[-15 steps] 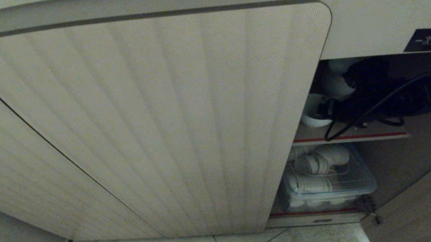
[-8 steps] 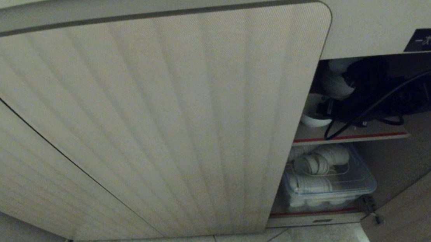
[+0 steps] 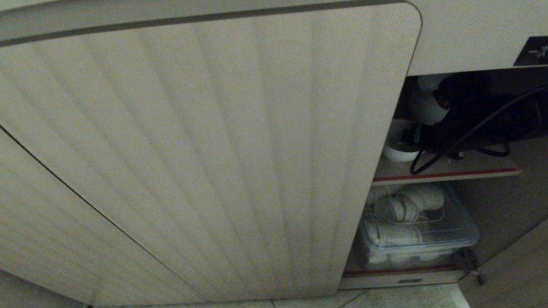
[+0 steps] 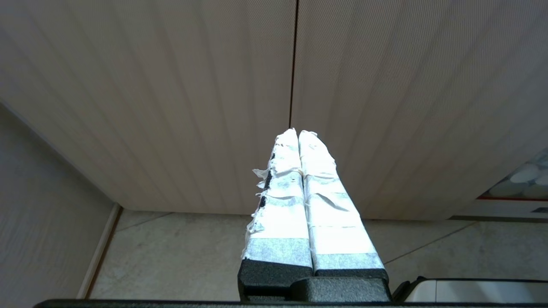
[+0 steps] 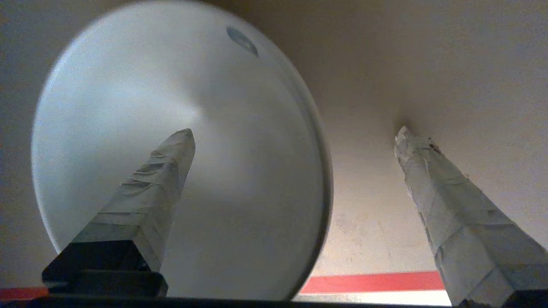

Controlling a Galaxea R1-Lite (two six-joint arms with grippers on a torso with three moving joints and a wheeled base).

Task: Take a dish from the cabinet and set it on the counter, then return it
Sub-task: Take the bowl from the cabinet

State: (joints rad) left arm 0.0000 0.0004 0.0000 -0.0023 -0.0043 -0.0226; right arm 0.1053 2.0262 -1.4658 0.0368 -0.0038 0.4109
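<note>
Nearest you, the left hand (image 4: 298, 141) hangs parked in front of the ribbed door (image 3: 194, 151) of the cabinet (image 3: 466, 23), its taped fingers (image 4: 319, 188) pressed together on nothing; leave it there. Past that door, in the open bay at its right edge, your right hand (image 5: 295, 132) is on the upper shelf (image 3: 447, 174) with its fingers spread wide. One finger (image 5: 165, 171) lies over the hollow of the dish (image 5: 239, 171) and the other (image 5: 432, 179) stands outside its rim, over bare shelf board, so the rim runs between them and nothing is pinched yet. The dish, a plain white bowl with a small grey dot near its rim, sits on that upper shelf just inside the door's edge. I judge this to be the moment before the grasp: ease the hand a little deeper so the wall of the dish sits well between both fingers, then close slowly and squarely on the rim, since glazed ceramic will likely slip under a shallow or skewed pinch. Lift only enough to free the foot from the shelf, and draw straight out, minding the door's edge and the black cable (image 3: 433, 162) looping below the wrist. Beyond the dish more white crockery (image 3: 426, 103) stands at the back of the shelf, so do not push forward into it. The desk is not in view.
</note>
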